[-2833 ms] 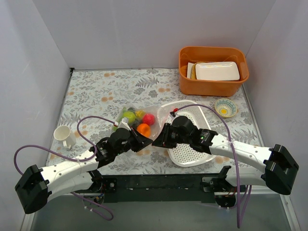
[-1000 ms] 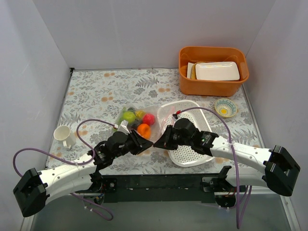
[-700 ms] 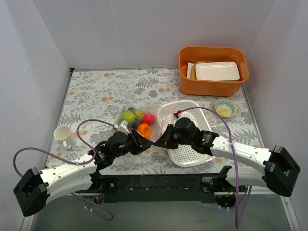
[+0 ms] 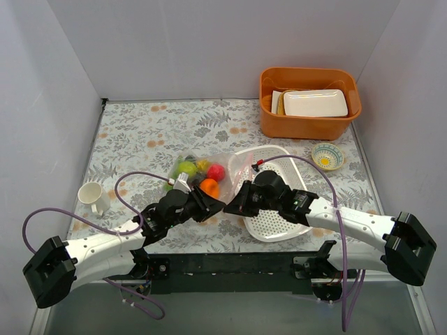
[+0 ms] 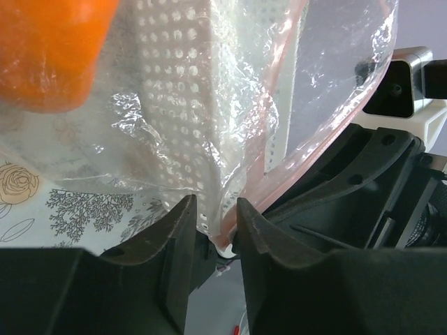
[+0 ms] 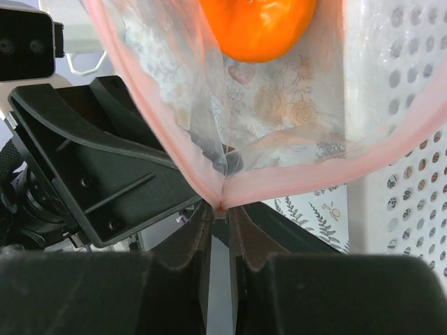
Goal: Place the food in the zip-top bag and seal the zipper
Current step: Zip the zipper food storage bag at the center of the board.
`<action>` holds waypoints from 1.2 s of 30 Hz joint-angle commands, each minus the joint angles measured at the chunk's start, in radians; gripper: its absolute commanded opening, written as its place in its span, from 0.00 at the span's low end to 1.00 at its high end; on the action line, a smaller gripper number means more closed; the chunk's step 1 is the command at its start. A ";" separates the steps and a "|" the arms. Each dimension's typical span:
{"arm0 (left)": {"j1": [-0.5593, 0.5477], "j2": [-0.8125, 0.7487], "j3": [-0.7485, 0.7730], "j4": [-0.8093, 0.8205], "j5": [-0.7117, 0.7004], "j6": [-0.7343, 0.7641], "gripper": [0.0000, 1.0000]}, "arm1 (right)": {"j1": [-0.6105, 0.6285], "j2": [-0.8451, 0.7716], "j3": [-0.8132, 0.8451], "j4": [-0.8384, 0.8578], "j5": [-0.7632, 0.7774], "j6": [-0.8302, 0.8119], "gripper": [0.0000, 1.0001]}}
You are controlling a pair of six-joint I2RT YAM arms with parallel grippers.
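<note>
The clear zip-top bag (image 4: pixel 225 166) lies left of the white basket. It holds the food: a yellow-green fruit (image 4: pixel 186 168), a red apple (image 4: pixel 216 172), an orange (image 4: pixel 209 187) and darker pieces. My two grippers meet at the bag's near corner. The right gripper (image 4: pixel 230 204) (image 6: pixel 220 209) is shut on the end of the pink zipper (image 6: pixel 300 178), where its two strips join. The left gripper (image 4: pixel 217 204) (image 5: pixel 215 209) has its jaws a small gap apart around the zipper's corner (image 5: pixel 279 105). The strip touches one finger. The orange shows in both wrist views (image 5: pixel 49 49) (image 6: pixel 258 24).
The white perforated basket (image 4: pixel 274 218) lies under my right arm and touches the bag. An orange bin (image 4: pixel 309 125) with white dishes stands at the back right, with a small patterned bowl (image 4: pixel 327 155) in front of it. A white mug (image 4: pixel 92 197) stands at the left.
My left gripper has barely moved, and my two grippers still almost touch at the bag's corner. The bag and the fruit have barely moved.
</note>
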 commanded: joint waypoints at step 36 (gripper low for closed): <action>-0.006 -0.038 -0.071 0.040 0.100 -0.294 0.00 | -0.079 -0.060 0.017 0.044 0.074 -0.028 0.13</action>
